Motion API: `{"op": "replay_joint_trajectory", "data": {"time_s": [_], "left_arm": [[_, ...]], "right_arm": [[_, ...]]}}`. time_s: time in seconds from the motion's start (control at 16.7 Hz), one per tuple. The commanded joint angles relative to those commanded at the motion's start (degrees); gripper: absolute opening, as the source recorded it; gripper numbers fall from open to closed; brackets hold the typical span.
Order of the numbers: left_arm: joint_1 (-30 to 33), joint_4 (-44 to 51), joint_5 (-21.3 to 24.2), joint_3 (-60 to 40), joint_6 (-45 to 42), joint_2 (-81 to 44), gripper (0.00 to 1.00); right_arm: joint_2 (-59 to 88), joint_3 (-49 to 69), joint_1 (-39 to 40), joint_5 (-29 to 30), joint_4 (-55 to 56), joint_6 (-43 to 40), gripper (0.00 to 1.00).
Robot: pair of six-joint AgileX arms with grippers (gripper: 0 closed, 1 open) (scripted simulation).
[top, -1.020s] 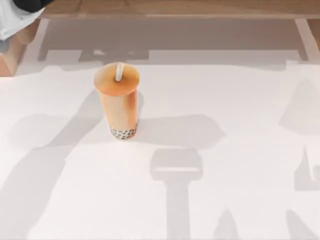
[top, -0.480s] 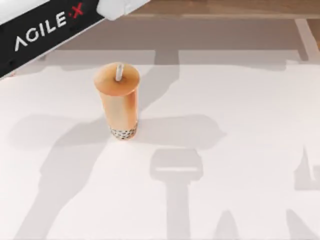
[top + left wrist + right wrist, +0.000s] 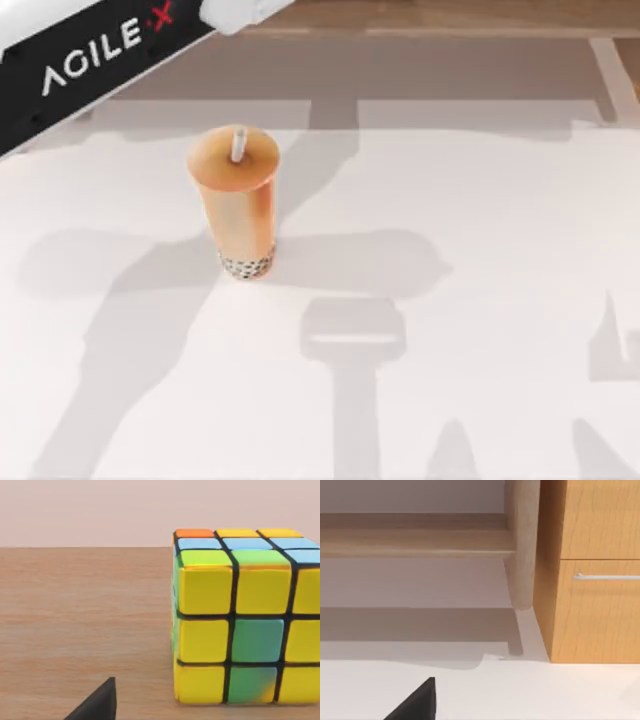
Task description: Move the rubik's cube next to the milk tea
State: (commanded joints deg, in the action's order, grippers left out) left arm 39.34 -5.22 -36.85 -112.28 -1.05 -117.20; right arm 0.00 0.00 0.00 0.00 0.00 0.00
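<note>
Presently: left arm (image 3: 100,55) reaches across the top view's upper-left corner; rubik's cube (image 3: 245,615) lies apart from the milk tea (image 3: 238,205).

Top view: milk tea stands upright on the white table (image 3: 450,300), left of centre, orange lid up, straw stub showing, dark pearls at its base. Left wrist view: rubik's cube rests on a brown wooden surface (image 3: 85,610), its facing side mostly yellow with green squares; blue, yellow and one orange square on top. A dark finger tip (image 3: 97,702) of the left gripper shows near the cube, not touching. Whether either pincer is released or clenched cannot be told. Right wrist view: wooden cabinet (image 3: 595,570) with a metal handle.
</note>
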Motion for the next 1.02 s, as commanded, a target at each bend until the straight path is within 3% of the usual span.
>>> {"op": "replay_joint_trajectory", "data": {"time_s": [0.3,0.72,1.02], "left_arm": [[-2.6,2.3,2.6,-5.8,0.1,-3.2,1.0],[-2.7,8.4,2.9,-21.1,0.2,-12.6,1.0],[-3.0,8.4,3.1,-22.0,0.2,-13.4,1.0]], "right_arm": [[0.0,0.0,0.0,0.0,0.0,0.0,1.0],[0.0,0.0,0.0,0.0,0.0,0.0,1.0],[0.0,0.0,0.0,0.0,0.0,0.0,1.0]]}}
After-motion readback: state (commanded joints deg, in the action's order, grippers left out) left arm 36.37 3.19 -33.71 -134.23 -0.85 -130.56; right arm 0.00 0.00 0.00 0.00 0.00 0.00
